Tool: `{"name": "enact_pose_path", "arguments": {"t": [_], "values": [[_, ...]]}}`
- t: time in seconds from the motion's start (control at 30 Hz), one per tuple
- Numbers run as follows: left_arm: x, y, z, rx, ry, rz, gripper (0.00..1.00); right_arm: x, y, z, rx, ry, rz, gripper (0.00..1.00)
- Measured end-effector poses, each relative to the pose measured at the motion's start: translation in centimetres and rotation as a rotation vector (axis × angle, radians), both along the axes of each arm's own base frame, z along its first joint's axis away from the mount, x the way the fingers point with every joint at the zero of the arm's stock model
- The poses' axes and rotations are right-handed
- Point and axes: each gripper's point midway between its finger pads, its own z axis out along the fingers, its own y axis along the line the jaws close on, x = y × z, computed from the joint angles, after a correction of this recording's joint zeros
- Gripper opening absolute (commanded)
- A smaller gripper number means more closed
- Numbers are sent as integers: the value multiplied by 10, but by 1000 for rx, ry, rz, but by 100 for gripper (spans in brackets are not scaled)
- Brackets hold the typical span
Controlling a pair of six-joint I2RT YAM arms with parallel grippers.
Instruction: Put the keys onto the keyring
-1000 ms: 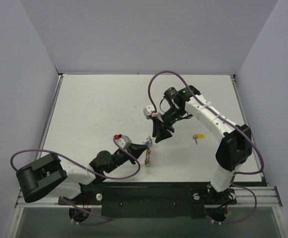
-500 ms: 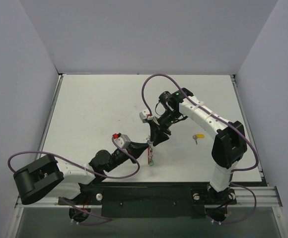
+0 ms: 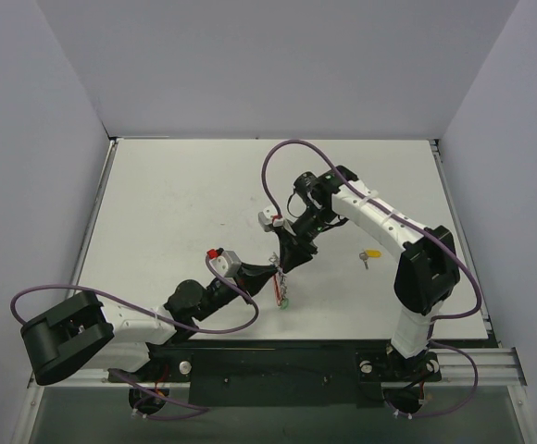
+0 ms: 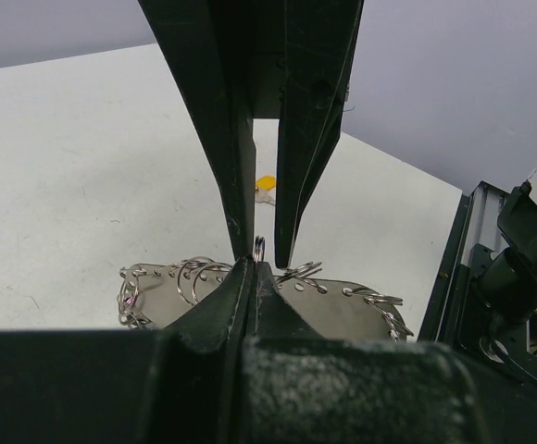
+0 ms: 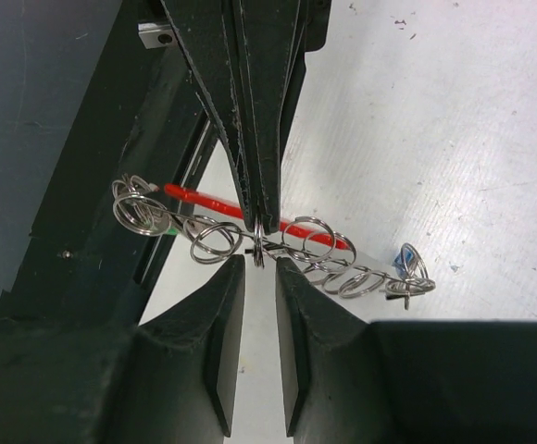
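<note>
My left gripper (image 3: 274, 271) is shut on the keyring (image 3: 280, 287), holding it on edge well above the table. The keyring is a flat plate, part red (image 5: 204, 199) and part grey, edged with several small split rings. A blue cap (image 5: 405, 258) and a green cap (image 3: 287, 302) hang at its ends. My right gripper (image 5: 260, 268) faces the left one tip to tip. Its fingers (image 5: 224, 305) stand a narrow gap apart, straddling a small ring below the left fingertips (image 5: 261, 217) without touching it. A yellow-capped key (image 3: 371, 252) lies alone on the table to the right.
The white tabletop (image 3: 185, 203) is walled in by grey panels on three sides. The black mounting rail (image 3: 278, 363) runs along the near edge, below the keyring. Purple cables (image 3: 278, 166) loop over both arms.
My right gripper has moved down and left to the keyring, and its jaws have narrowed. The left gripper has risen slightly with the keyring, still shut.
</note>
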Motion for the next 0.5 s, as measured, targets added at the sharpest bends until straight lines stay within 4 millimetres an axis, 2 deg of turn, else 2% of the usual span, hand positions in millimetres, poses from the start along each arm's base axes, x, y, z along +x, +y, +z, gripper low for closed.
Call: {"name": "enact_pose_path", "arguments": {"t": [0.07,0.2,0.5], "values": [[0,0,1,-1,-2,0,0,-1,1,0,1,0,5,13],[1,-1,3,-5,-6,0,0,-1,2,0,2,-2,6,0],[1,-1,3,-2,-9,0,0,-4,2,-2,-14,-6,15,0]]}}
